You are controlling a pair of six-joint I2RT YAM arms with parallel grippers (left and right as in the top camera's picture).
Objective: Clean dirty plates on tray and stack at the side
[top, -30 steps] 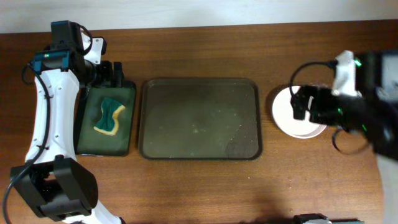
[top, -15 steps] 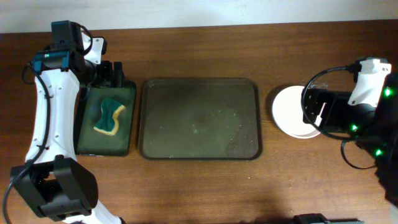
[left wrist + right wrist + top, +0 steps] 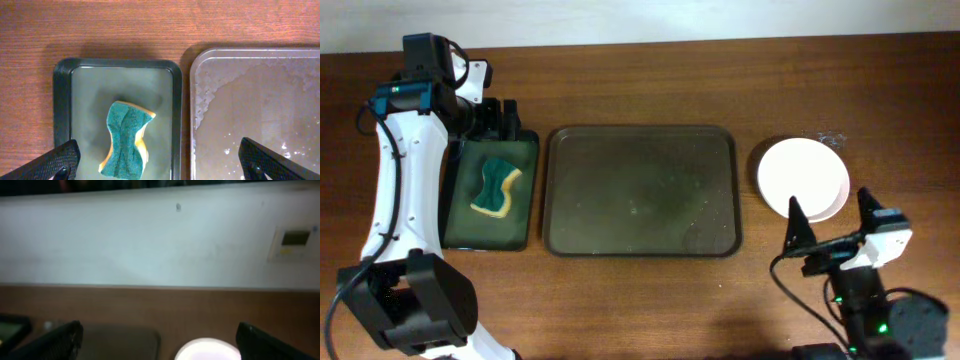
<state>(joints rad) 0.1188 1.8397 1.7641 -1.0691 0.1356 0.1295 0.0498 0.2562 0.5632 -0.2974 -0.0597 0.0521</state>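
The white plates (image 3: 803, 179) sit stacked on the table to the right of the large dark tray (image 3: 640, 190), which holds only water streaks. The stack also shows at the bottom of the right wrist view (image 3: 207, 350), and the tray's corner shows there too (image 3: 122, 342). My right gripper (image 3: 832, 220) is open and empty, near the front edge of the table below the stack. My left gripper (image 3: 498, 118) is open and empty, above the far end of the small black tray (image 3: 460, 200). The large tray's wet left part shows in the left wrist view (image 3: 260, 100).
A green-yellow sponge (image 3: 495, 186) lies in the small black tray left of the large tray; it also shows in the left wrist view (image 3: 126, 140). A white wall (image 3: 150, 245) runs behind the table.
My right arm has pulled back from over the plate stack toward the front edge of the table, leaving the stack uncovered. The left arm has not moved.
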